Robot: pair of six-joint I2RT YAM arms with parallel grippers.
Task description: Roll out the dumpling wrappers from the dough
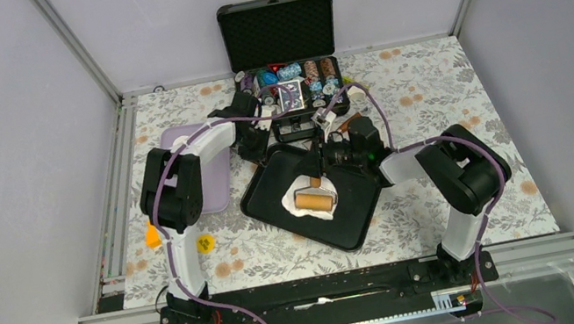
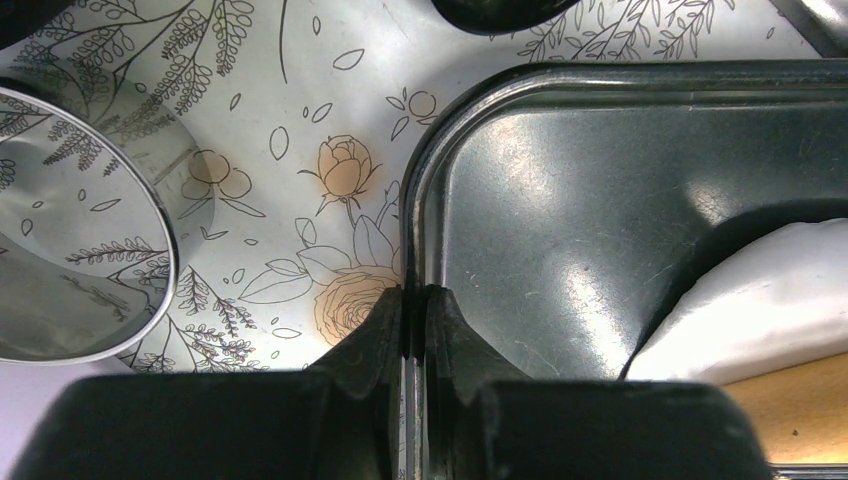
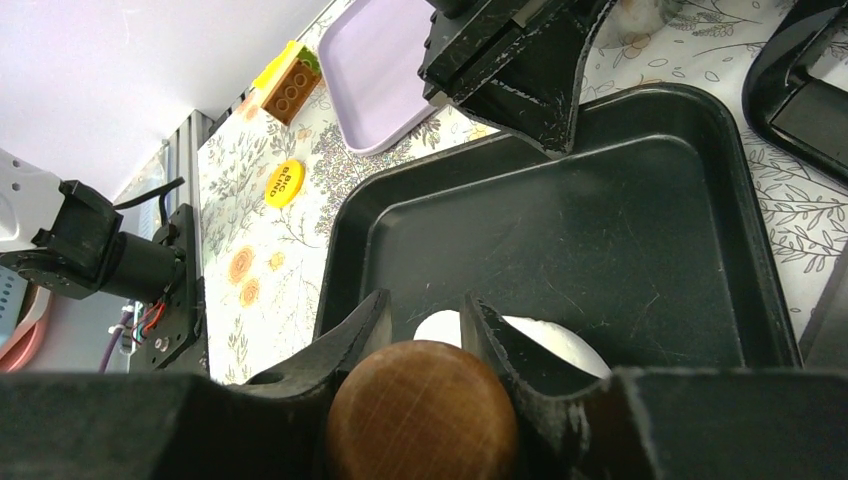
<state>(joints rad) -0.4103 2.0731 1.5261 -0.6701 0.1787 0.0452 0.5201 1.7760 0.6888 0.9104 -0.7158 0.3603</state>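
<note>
Just beyond right gripper, dough under rolling pin

White dough, black tray, tan roller (tablecloth: grey-and-orange floral), lilac tray

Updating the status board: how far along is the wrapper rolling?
Done: dough sits in the black tray as a thick, uneven pat. In hand: right hand grips the rolling pin resting on the dough; left hand pinches the tray rim. Left: no round wrappers are visible in the black tray yet; the steel ring cutter stands beside the tray.
</note>
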